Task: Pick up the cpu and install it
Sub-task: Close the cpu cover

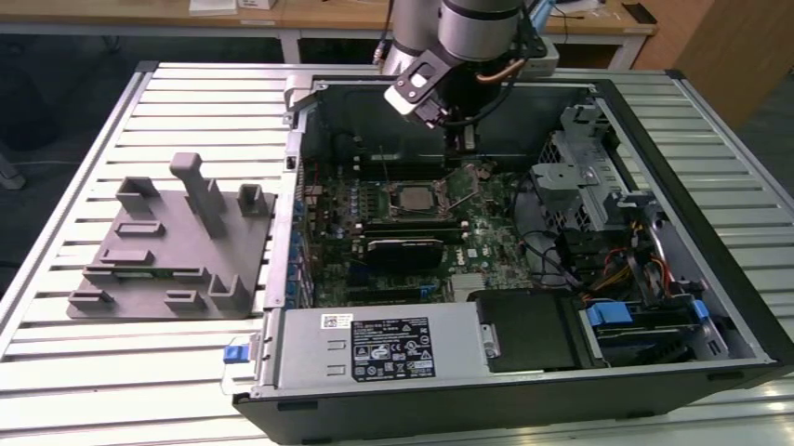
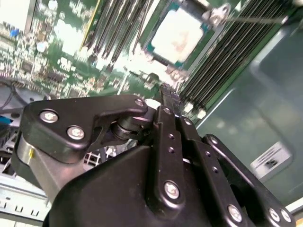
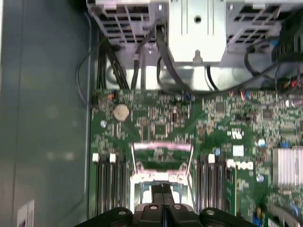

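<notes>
My gripper (image 1: 462,146) hangs inside the open computer case (image 1: 360,111), over the green motherboard (image 1: 486,232). In the first wrist view my fingers (image 3: 159,198) are pressed together, only a thin seam between them, and they clamp nothing. The cpu (image 2: 179,34) lies flat in its socket (image 3: 147,177) (silver top up, green rim showing all round), just beyond my fingertips and lower than them, not touching. The grey fixture block (image 1: 174,242) sits well off to one side of my hand, outside the case.
</notes>
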